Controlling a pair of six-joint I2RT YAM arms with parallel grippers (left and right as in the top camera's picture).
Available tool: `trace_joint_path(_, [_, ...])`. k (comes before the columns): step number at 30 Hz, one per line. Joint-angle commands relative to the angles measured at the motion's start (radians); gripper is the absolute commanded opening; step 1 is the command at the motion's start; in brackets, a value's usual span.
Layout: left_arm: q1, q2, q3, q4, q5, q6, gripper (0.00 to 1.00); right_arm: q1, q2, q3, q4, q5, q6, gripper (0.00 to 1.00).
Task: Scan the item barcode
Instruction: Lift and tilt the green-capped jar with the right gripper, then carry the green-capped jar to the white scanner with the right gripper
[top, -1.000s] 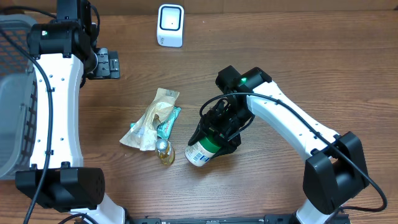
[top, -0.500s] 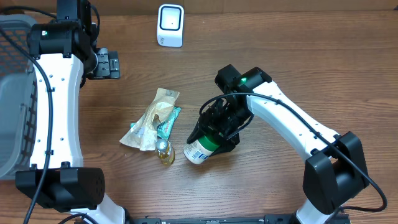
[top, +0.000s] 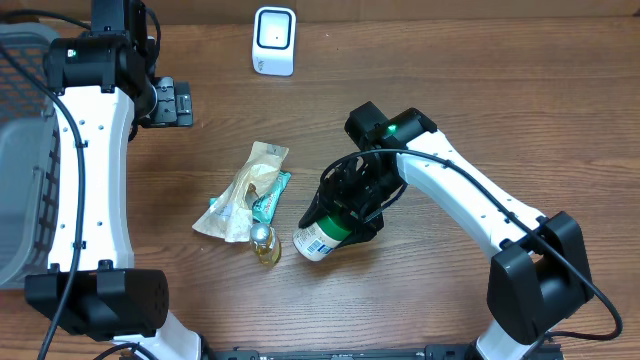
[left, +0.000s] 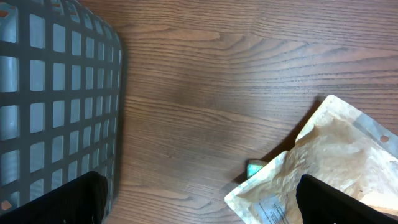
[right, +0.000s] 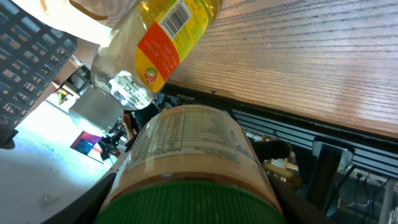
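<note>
Grab part looks done: the right gripper (top: 348, 208) is clamped around the green-lidded jar (top: 320, 238), mid-frame in the overhead view. Scan isn't done yet imo, since the white scanner (top: 274, 40) sits well apart at top centre. Left gripper (top: 172, 102) hangs spread wide, upper left.

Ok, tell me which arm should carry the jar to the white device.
Right: its end effector grips the green-lidded jar, while the left end effector sits open and empty beside the basket.

Mock shop checkout, lab-style: wooden table (top: 450, 110), white barcode scanner (top: 274, 40), grey mesh basket (top: 20, 150), tan snack pouch (top: 240, 195)
</note>
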Motion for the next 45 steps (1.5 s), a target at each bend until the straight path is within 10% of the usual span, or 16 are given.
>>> trace_joint_path(1, [-0.002, 0.000, 0.012, 0.000, -0.010, 0.007, 1.00, -0.001, -0.037, 0.031, 0.004, -0.040, 0.003, 0.26])
trace_joint_path(20, [-0.002, 0.000, 0.012, 0.000, -0.010, 0.007, 0.99, -0.001, -0.037, 0.031, 0.003, -0.039, 0.002, 0.35])
trace_joint_path(31, [-0.002, 0.000, 0.012, 0.000, -0.010, 0.007, 1.00, -0.001, -0.037, 0.031, -0.035, -0.067, -0.009, 0.22])
trace_joint_path(40, [-0.002, 0.000, 0.012, 0.000, -0.010, 0.007, 1.00, -0.002, -0.037, 0.031, 0.199, 0.639, -0.010, 0.04])
trace_joint_path(45, [-0.002, 0.000, 0.012, 0.000, -0.010, 0.007, 1.00, -0.045, -0.037, 0.084, 0.200, 0.746, -0.268, 0.04])
